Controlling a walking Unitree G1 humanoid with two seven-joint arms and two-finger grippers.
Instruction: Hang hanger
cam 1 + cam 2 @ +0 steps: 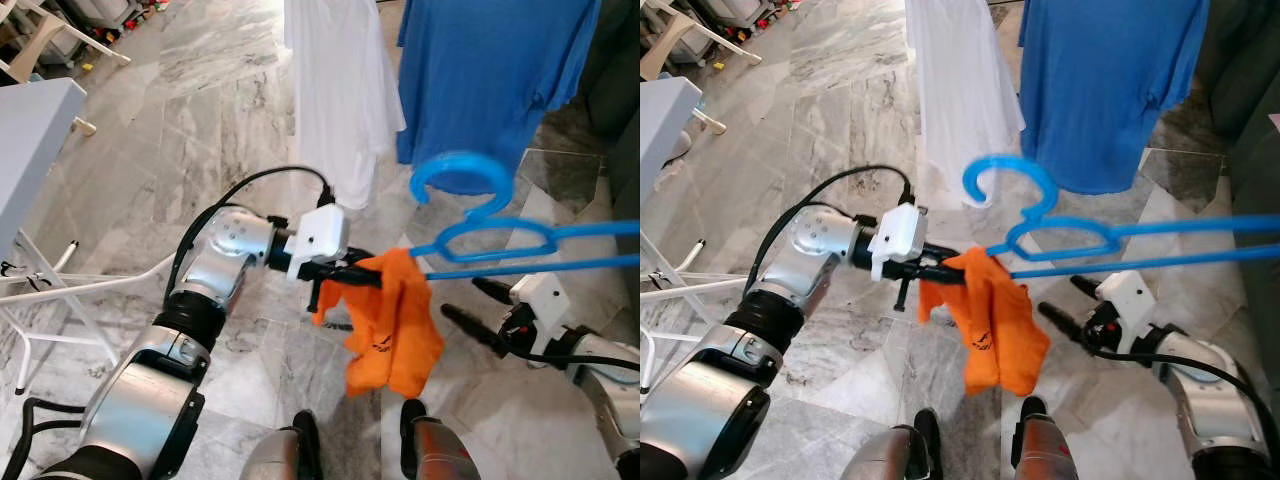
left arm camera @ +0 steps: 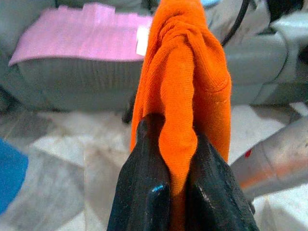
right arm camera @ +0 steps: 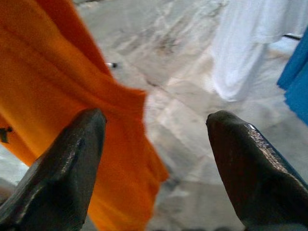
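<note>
A blue plastic hanger [image 1: 495, 238] hangs in the air, hook toward the left, its arms running out of the right edge; what holds it is hidden. An orange garment [image 1: 392, 322] droops from the hanger's left end. My left gripper [image 1: 345, 272] is shut on the garment's upper edge; in the left wrist view the black fingers [image 2: 144, 192] pinch a fold of orange cloth [image 2: 185, 91]. My right gripper [image 1: 465, 300] is low on the right, below the hanger, open, with nothing between its fingers [image 3: 260, 168]; the orange cloth [image 3: 57, 91] hangs just beyond it.
A white shirt [image 1: 335, 90] and a blue T-shirt [image 1: 490, 70] hang ahead over the marble floor. A white folding rack [image 1: 60, 290] and a grey table [image 1: 30, 130] stand at the left. A grey sofa with a pink cloth [image 2: 82, 38] is at the right.
</note>
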